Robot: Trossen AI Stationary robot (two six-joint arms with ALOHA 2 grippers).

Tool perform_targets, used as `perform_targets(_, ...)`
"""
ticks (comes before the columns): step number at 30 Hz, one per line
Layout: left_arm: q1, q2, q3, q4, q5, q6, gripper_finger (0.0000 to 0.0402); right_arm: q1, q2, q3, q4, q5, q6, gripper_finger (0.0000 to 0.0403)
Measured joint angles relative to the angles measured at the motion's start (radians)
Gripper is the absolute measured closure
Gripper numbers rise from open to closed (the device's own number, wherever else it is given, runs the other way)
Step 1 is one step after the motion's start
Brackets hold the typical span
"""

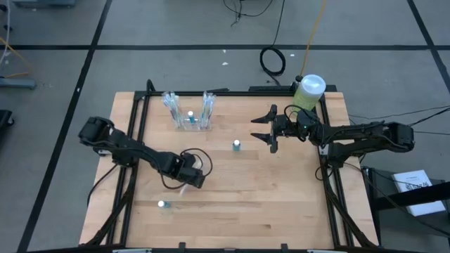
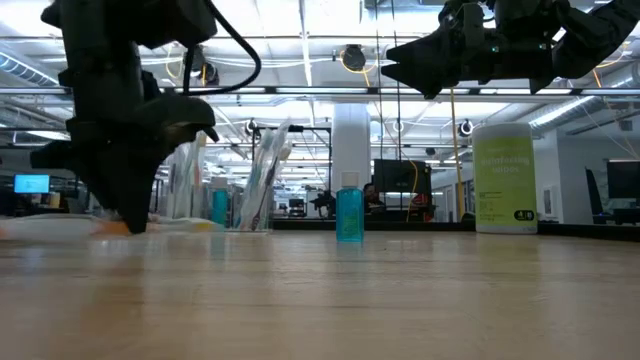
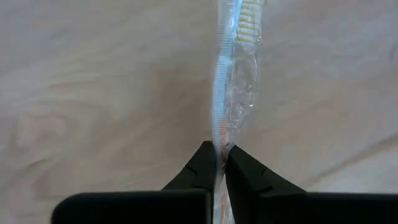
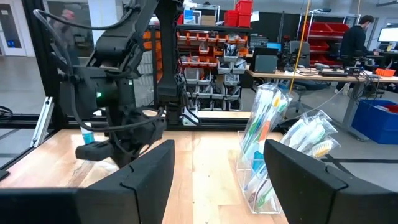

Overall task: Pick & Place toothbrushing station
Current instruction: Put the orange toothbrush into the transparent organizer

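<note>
Pinched between the left end effector's [image 3: 220, 163] closed tips lies one wrapped toothbrush [image 3: 231, 87], flat on the tabletop [image 1: 281, 204]; the left wrist view shows this grip best. One toothbrushing station [image 1: 190, 112] stands at the far edge, holding wrapped brushes. Three small blue bottles [image 1: 237, 145] are spread about, one green bottle [image 1: 307, 91] at the far right corner. Right end effector [image 1: 265, 128] hovers spread open near it.

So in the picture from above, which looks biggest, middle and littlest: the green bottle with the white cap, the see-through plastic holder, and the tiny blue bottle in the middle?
1. See-through plastic holder, a little bigger than the next.
2. Green bottle with the white cap.
3. Tiny blue bottle, clearly littlest.
</note>
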Motion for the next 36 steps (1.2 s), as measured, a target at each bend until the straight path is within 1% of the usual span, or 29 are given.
perform_targets(3, 0.005, 0.01, 0.0, 0.015, 0.032, 0.009, 0.0355, 0.0, 0.0, 0.0, -0.001, 0.0, 0.0, 0.0161)
perform_targets(11, 0.017, -0.001, 0.001, 0.022, 0.054, 0.052, 0.0244, 0.0, 0.0, 0.0, -0.001, 0.0, 0.0, 0.0161)
perform_targets(15, 0.058, 0.0, 0.001, 0.018, 0.053, 0.086, 0.0209, 0.0, 0.0, 0.0, 0.0, 0.0, 0.0, 0.0161)
perform_targets(18, 0.102, 0.0, 0.001, 0.018, 0.028, 0.114, 0.0197, 0.0, 0.0, 0.0, 0.0, 0.0, 0.0, 0.0161)
perform_targets(23, 0.18, 0.0, 0.001, 0.019, -0.013, 0.133, 0.0195, 0.0, 0.0, 0.0, 0.0, 0.0, 0.0, 0.0161)
perform_targets(25, 0.201, 0.0, 0.001, 0.023, -0.014, 0.147, 0.0195, 0.0, 0.0, 0.0, -0.001, 0.0, 0.0, 0.0161)
perform_targets(30, 0.216, 0.019, 0.001, 0.04, 0.012, 0.176, 0.0195, 0.0, 0.0, 0.0, 0.0, 0.0, 0.0, 0.0161)
perform_targets(36, 0.217, 0.071, 0.007, 0.045, 0.02, 0.144, 0.0198, 0.0, 0.0, 0.0, -0.002, 0.011, 0.0, 0.0161)
